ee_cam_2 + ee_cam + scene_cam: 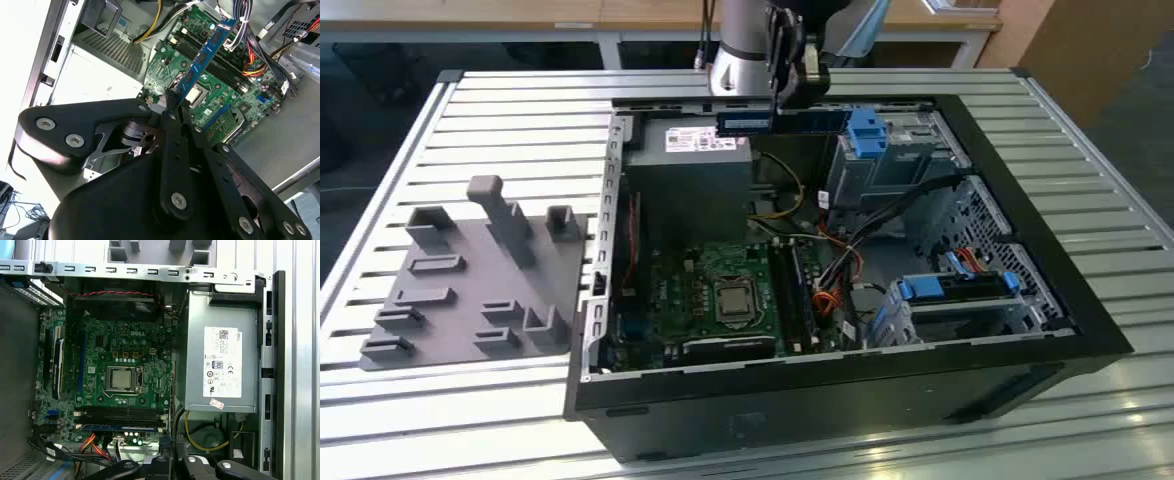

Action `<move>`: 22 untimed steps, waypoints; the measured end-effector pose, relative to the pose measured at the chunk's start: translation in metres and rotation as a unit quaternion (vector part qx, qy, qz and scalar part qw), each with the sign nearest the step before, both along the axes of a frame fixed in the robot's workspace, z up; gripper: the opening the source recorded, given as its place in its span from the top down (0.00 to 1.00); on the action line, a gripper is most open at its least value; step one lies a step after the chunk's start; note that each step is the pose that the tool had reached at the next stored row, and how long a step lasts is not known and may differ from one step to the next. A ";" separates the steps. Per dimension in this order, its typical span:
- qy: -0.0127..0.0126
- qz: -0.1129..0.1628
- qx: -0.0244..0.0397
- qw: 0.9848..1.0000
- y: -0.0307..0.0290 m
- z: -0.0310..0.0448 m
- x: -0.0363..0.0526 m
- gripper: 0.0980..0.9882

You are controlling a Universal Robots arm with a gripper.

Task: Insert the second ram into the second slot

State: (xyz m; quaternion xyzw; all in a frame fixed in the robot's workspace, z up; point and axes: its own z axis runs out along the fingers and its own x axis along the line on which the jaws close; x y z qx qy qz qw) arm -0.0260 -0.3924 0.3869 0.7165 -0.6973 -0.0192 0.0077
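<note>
**Item:** second ram (206,54), a blue circuit-board stick with dark chips.

**Location:** Clamped near its middle between the closed fingers of the end effector (174,100). It was held in the air over the open computer case (827,400), well apart from the motherboard (125,350). In the exterior view the stick (781,122) lay level above the power supply (687,170), just beside a blue drive bracket (866,130).

**Destination:** memory slots (122,415), dark and parallel, beside the CPU socket (122,379). A blue strip (120,428) ran along the outermost slot. It was possibly a stick already seated, but this could not be confirmed.

**Handling note (judgement):**
- The stick's long edge should sit parallel to the chosen slot, with the notch matched.
- Pressure should go straight down and evenly along its length.
- The loose cables (95,442) near the slot ends looked like a snag risk.

**Views:**
- The exterior view gave the stick's height above the case. It also took in the grey fixture tray (467,290) on the slatted surface (520,110).
- The second wrist view gave the grip itself.
- The first wrist view gave the slot bank in plan.
</note>
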 end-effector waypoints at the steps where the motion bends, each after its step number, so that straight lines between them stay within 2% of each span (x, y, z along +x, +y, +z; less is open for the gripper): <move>1: 0.000 0.000 0.000 1.000 0.0000 0.0000 0.0000 0.96; 5: 0.000 0.000 0.000 1.000 -0.0003 0.0000 0.0000 0.96; 7: 0.000 0.000 0.000 1.000 -0.0025 0.0000 0.0000 0.96; 18: 0.000 0.000 0.000 1.000 -0.0265 0.0000 0.0000 0.96; 22: 0.000 0.000 0.000 1.000 -0.0328 0.0000 0.0000 0.96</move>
